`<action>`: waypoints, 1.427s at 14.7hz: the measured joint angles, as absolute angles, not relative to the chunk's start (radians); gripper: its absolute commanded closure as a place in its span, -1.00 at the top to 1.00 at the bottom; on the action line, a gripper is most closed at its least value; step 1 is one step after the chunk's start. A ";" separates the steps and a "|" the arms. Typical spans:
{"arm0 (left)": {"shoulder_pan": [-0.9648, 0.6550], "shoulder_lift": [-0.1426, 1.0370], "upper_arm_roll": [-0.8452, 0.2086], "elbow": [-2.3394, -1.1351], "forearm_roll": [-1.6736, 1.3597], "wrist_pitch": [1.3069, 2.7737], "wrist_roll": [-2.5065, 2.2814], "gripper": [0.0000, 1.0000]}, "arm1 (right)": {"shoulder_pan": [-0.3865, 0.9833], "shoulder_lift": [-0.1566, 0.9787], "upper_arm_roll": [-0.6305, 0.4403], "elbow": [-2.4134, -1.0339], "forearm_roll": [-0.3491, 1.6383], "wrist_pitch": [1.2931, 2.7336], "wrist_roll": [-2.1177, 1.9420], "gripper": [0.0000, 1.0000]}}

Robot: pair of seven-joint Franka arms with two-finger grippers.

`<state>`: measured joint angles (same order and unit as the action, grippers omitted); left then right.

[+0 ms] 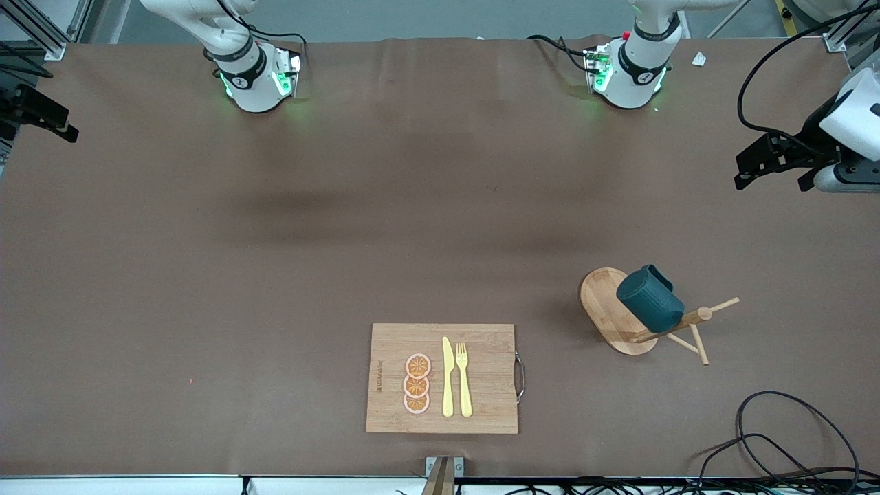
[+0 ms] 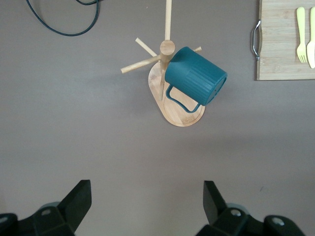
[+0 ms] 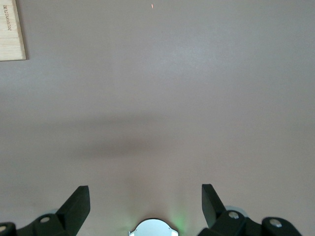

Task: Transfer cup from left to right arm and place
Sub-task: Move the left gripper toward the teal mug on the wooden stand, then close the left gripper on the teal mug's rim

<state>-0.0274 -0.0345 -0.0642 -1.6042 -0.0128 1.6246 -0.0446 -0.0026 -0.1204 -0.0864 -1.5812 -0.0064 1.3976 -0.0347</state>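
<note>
Low in the frame's right half we see the teal ribbed cup hanging tilted on a peg of the wooden mug tree. At the right edge our left gripper waits spread wide and empty; our right gripper, likewise wide, idles at the left edge. A bamboo cutting board lies at bottom centre.

Both arms have white housings with black joint bands; each base glows green (black cables attached). Each gripper carries black, wedge-shaped fingers.
</note>
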 measured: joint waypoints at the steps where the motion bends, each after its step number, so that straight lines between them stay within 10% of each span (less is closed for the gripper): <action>1: -0.028 -0.035 -0.064 -1.604 -0.013 1.625 -0.045 1.00 | -0.003 -0.120 -0.086 -1.581 -0.006 1.398 -0.035 1.00; 13: -0.038 0.007 -0.098 -1.598 0.004 1.548 -0.396 1.00 | -0.002 -0.120 -0.086 -1.581 -0.006 1.398 -0.035 1.00; 21: -0.026 0.286 -0.095 -1.465 -0.140 1.679 -0.968 1.00 | -0.002 -0.120 -0.086 -1.581 -0.006 1.397 -0.035 1.00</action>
